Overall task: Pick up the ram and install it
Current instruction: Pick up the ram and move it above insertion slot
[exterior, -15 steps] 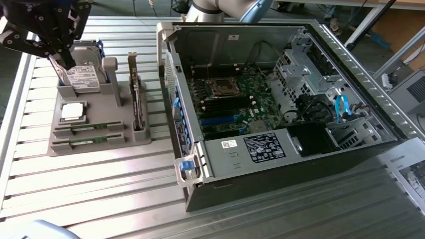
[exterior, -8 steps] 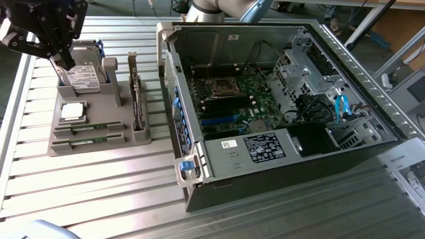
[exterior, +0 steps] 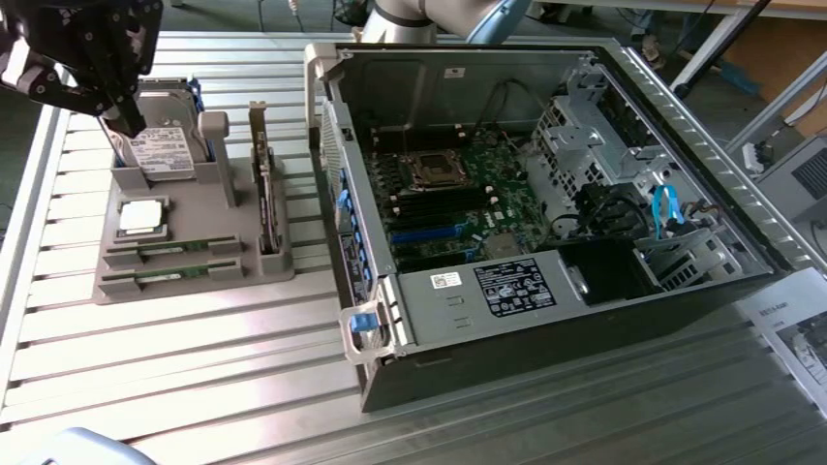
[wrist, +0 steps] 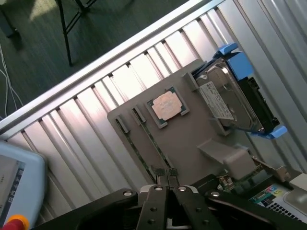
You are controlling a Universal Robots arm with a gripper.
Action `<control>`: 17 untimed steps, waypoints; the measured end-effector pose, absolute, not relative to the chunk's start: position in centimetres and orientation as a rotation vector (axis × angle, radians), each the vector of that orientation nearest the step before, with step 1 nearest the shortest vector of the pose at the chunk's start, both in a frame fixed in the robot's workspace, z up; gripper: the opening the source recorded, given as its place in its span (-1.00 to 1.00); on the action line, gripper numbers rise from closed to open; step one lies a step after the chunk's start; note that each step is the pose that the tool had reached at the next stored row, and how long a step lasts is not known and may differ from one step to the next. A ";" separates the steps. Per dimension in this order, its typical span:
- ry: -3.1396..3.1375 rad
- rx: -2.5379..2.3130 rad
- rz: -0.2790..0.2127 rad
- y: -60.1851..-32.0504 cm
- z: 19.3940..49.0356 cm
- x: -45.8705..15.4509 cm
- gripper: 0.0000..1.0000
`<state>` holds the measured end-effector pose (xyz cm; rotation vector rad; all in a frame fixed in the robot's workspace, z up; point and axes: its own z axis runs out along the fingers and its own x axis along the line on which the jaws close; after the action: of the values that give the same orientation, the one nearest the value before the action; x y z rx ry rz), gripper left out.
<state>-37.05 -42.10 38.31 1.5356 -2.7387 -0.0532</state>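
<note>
Gripper (exterior: 127, 121) shut, ram untouched

The gripper's fingers (wrist: 158, 191) were pressed together, pinching nothing, above the ram end of the grey holder (exterior: 200, 228). The ram (exterior: 172, 250) and its twin (exterior: 169, 277) lay in holder slots beside the processor chip (exterior: 139, 217), apart from the open computer case (exterior: 401, 87)

White label (exterior: 161, 151) on hard drive (exterior: 169, 105), black label (exterior: 517, 288) on power supply (exterior: 433, 312), neither legible

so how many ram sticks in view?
2. Both lie parallel in the fixture: one ram stick beside the processor chip, the other at its outer edge. Any in the case may be hidden.
</note>
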 end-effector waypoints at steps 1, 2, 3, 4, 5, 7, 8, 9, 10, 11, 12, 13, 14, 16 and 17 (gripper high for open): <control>-2.725 1.558 -0.052 -42.1 38.3 -37.1 -0.80; -2.715 1.576 -0.052 -42.1 38.3 -37.1 -0.80; -2.701 1.598 -0.051 -42.1 38.3 -37.1 -0.80; -2.686 1.622 -0.050 -42.1 38.3 -37.1 -0.80; -2.673 1.641 -0.049 -42.1 38.3 -37.1 -0.80; -2.646 1.683 -0.047 -42.1 38.3 -37.1 -0.80; -2.633 1.703 -0.047 -42.1 38.3 -37.1 -0.80; -2.620 1.722 -0.046 -42.1 38.3 -37.1 -0.80; -2.605 1.744 -0.045 -42.1 38.2 -37.1 -0.80; -2.591 1.764 -0.045 -42.1 38.2 -37.1 -0.80; -2.576 1.784 -0.044 -42.1 38.2 -37.1 -0.80; -2.561 1.805 -0.043 -42.1 38.2 -37.1 -0.80; -2.544 1.828 -0.042 -42.1 38.2 -37.1 -0.80; -2.513 1.869 -0.041 -42.1 38.2 -37.1 -0.80; -2.496 1.890 -0.040 -42.1 38.2 -37.1 -0.80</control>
<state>-37.05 -42.10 38.21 1.8904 -2.4960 -0.0400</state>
